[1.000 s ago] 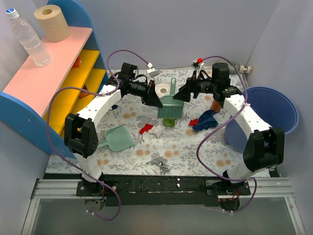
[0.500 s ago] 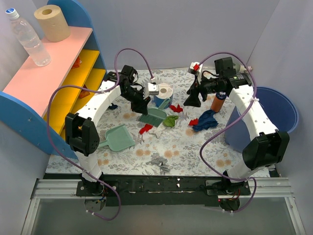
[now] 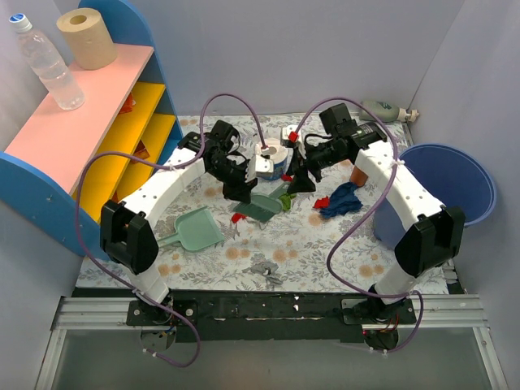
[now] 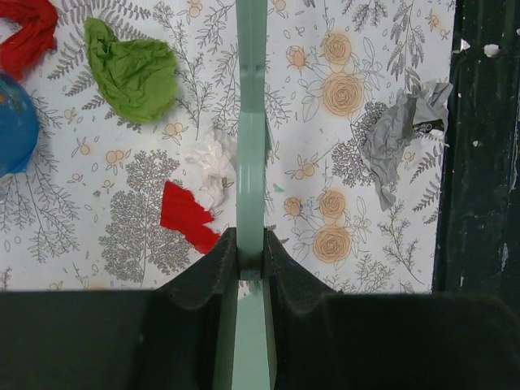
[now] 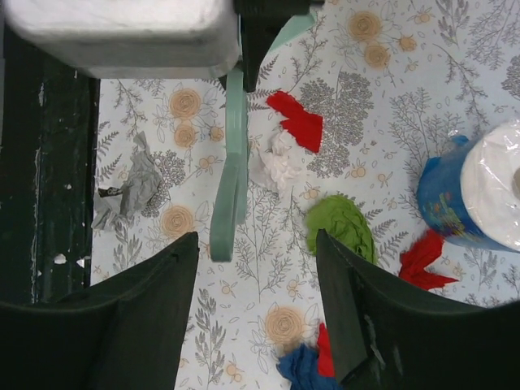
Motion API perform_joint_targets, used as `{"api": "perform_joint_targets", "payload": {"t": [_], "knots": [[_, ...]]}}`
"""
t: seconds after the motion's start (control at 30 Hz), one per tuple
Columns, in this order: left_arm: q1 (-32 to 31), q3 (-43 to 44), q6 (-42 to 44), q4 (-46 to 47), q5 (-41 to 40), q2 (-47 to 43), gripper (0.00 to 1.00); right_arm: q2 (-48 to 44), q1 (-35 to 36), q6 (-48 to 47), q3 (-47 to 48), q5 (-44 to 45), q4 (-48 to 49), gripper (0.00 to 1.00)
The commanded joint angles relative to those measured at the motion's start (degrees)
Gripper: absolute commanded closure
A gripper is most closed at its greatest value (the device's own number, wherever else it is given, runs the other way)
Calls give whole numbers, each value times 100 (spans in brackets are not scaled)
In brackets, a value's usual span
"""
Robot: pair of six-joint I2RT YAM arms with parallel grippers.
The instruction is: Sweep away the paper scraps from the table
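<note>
My left gripper (image 4: pixel 250 253) is shut on the head of a pale green hand brush (image 4: pixel 251 122), held edge-on well above the table (image 3: pixel 325 244); in the top view the left gripper (image 3: pixel 240 192) is at mid-table. Paper scraps lie around the brush: green (image 4: pixel 134 69), red (image 4: pixel 187 218), white (image 4: pixel 213 158) and grey (image 4: pixel 398 134). My right gripper (image 5: pixel 256 244) is open and empty above the cloth, between the brush (image 5: pixel 231 179) and the green scrap (image 5: pixel 341 227). A dark blue scrap (image 3: pixel 341 199) and a red one (image 3: pixel 321 202) lie to its right.
A green dustpan (image 3: pixel 197 230) lies left of centre. The blue-wrapped tissue roll (image 3: pixel 272 158) and an orange bottle (image 3: pixel 357 173) stand at the back. A blue bin (image 3: pixel 459 183) is off the right edge. The pink-topped shelf (image 3: pixel 89 122) stands at the left. The black front rail (image 4: pixel 479 162) is near the grey scrap.
My left gripper has carried the brush from the back of the table toward the centre and lowered it. My right gripper has swung left and down beside it.
</note>
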Motion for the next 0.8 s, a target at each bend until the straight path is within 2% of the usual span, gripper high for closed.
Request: {"api": "perform_joint_targets", "payload": {"t": [0.0,0.17,0.77], "knots": [[-10,-91,-351,538,159,-507,100,153,218,-125,224,-222,-74,36],[-10,-381,-712,864,353,-691,100,180,245,156,-39,-485,171,45],[-10,-644,-1257,1128,625,-806,100,48,228,1193,-725,-889,1129,58]]}}
